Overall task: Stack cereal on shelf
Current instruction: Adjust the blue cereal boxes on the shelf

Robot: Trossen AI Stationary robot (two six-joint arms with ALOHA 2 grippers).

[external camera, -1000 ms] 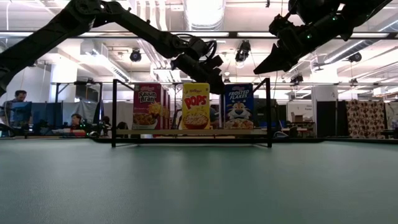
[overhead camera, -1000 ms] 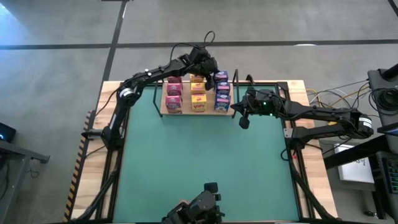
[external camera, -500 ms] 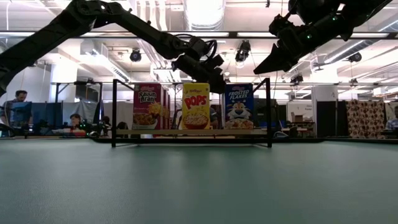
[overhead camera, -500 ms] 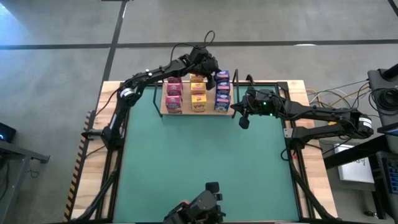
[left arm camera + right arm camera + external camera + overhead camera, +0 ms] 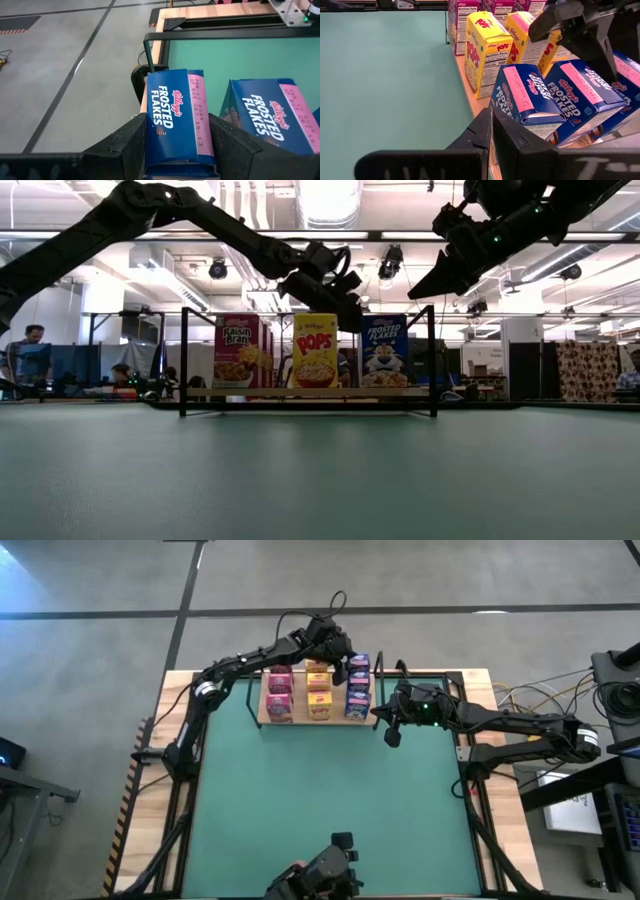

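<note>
Left wrist view alone: left tool (image 5: 177, 137) clamped around blue cereal box (image 5: 177, 122).

Light-wood shelf (image 5: 262, 721) sits upper centre of frame on green mat (image 5: 320, 790), w/ pink (image 5: 279, 700), yellow (image 5: 320, 700), blue (image 5: 357, 700) cereal box rows on it.

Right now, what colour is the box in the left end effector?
Blue with a pink strip, on the Frosted Flakes box; the left wrist view shows it best.

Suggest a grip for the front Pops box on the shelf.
Probably pinch the front Pops box by its narrow sides near the top, from above: it stands upright, with gaps to the Raisin Bran box and front Frosted Flakes box. Left gripper holds the rear Frosted Flakes box.
</note>
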